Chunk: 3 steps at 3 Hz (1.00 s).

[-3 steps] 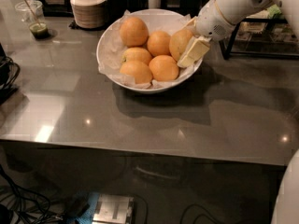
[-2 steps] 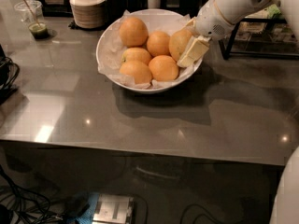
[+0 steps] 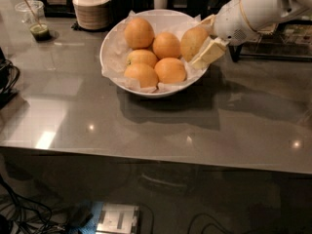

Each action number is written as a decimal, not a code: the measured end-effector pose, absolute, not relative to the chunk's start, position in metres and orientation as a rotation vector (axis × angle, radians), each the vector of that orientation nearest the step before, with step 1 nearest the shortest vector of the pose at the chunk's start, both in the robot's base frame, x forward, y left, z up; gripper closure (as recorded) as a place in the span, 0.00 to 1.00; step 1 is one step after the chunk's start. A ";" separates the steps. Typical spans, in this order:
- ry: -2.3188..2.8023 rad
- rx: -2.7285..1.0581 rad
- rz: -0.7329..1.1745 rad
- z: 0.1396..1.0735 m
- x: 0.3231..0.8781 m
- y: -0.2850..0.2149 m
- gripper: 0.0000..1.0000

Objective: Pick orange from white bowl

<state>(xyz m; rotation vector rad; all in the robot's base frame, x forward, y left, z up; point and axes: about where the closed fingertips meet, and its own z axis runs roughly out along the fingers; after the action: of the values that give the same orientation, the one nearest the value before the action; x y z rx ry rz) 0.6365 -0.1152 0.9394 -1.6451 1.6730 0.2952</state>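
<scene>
The white bowl [image 3: 113, 57], lined with crinkled white paper, sits on the grey counter. It holds several bright round oranges and, at its right side, the larger duller tan orange [image 3: 191, 40]. My gripper [image 3: 202, 40] reaches in from the upper right on a white arm. Its cream fingers [image 3: 208, 53] are closed around the tan orange, one above and one below, and hold it at the bowl's right rim.
A stack of small ribbed beige bowls [image 3: 91, 8] stands behind the bowl at the back left. A clear cup with green liquid and a stick [image 3: 32, 19] is at the far left. Dark containers line the back edge. Cables lie on the floor below.
The tan orange and the gripper have moved a little right and up at the bowl's right rim. Nothing else has moved.
</scene>
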 end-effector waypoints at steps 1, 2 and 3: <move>1.526 -1.574 0.316 0.976 0.614 -0.114 1.00; 1.382 -1.549 0.336 1.014 0.585 -0.108 1.00; 1.294 -1.580 0.324 1.043 0.554 -0.091 1.00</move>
<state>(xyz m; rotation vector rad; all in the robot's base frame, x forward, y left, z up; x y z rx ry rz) 0.5543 -0.0915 1.0431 -1.5800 1.2940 0.3235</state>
